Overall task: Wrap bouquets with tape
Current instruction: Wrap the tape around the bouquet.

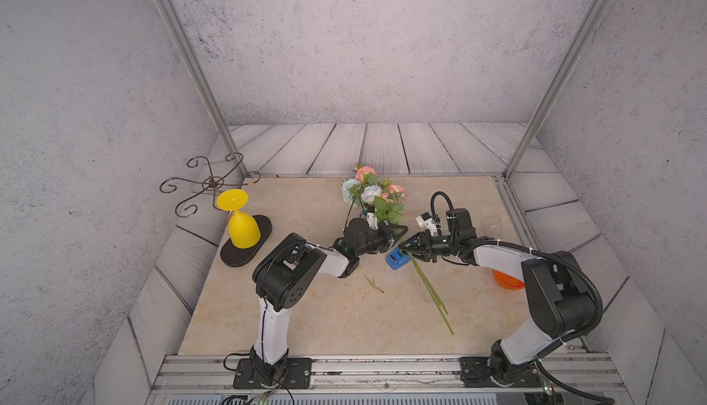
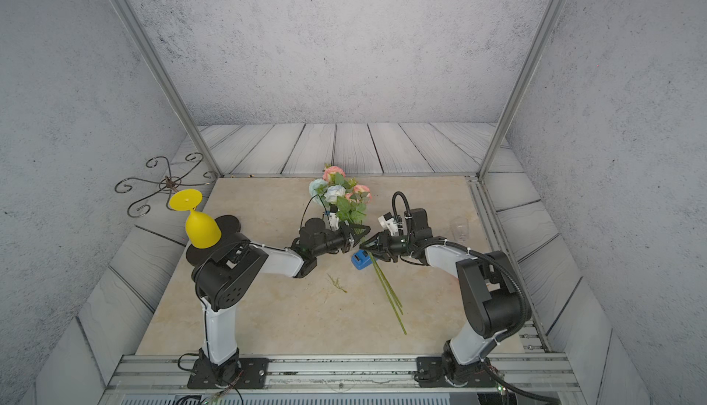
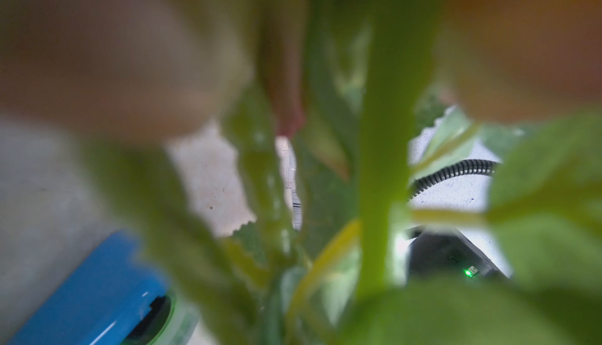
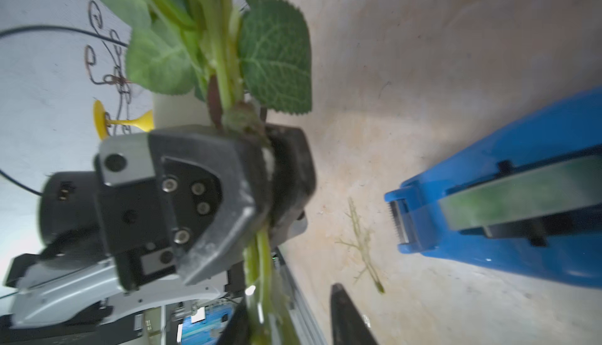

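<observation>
Bouquet in left hand (clamped), tape adj.

**What's actually sitting on the table**

Beige marble-look table with grey planks around it. Near the middle there's a blue tape dispenser. A loose little green sprig lies close by, a bit nearer the front edge. A black oval mat lies at the left edge. On the right side there's an orange round thing, only partly visible, and a clear cup further back.
</observation>
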Action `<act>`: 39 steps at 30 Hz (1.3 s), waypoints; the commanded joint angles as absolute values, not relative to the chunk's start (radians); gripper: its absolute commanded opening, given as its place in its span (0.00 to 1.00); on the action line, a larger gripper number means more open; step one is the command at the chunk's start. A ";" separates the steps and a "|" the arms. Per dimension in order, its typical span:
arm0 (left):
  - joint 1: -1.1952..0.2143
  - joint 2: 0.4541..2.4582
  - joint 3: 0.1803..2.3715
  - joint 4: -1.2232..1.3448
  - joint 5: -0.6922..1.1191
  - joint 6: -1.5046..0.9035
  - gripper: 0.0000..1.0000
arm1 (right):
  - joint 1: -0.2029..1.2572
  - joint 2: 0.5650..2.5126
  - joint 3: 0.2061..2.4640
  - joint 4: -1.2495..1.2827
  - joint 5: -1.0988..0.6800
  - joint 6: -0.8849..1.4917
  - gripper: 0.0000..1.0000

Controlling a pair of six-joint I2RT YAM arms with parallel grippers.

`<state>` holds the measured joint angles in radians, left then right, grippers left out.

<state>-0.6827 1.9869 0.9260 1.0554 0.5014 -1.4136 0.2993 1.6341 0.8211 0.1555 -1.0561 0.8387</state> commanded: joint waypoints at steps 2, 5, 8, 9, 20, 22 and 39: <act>-0.678 1.970 0.931 1.199 0.505 -1.403 0.00 | 0.297 1.671 0.810 0.257 -1.074 0.915 0.16; -0.678 1.974 0.926 1.204 0.507 -1.410 0.00 | 0.297 1.667 0.827 0.183 -1.064 0.859 0.05; -0.675 1.960 0.921 1.138 0.519 -1.397 0.00 | 0.300 1.641 0.875 -0.041 -0.992 0.694 0.00; -0.675 1.949 0.923 1.086 0.527 -1.384 0.00 | 0.308 1.632 0.902 -0.139 -0.952 0.625 0.00; -0.697 1.810 0.991 0.363 0.574 -1.184 0.29 | 0.498 1.592 1.087 -0.551 -0.479 0.305 0.00; -0.706 1.811 1.037 0.255 0.584 -1.157 0.29 | 0.528 1.604 1.116 -0.583 -0.397 0.279 0.00; -0.753 1.890 1.191 0.056 0.642 -1.173 0.00 | 0.643 1.688 1.191 -0.565 -0.246 0.205 0.00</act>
<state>-0.7132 1.8931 1.1877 0.0299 0.5568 -1.1858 0.6346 1.6615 1.1992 -0.6350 -0.2543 0.2348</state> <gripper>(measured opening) 0.171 0.098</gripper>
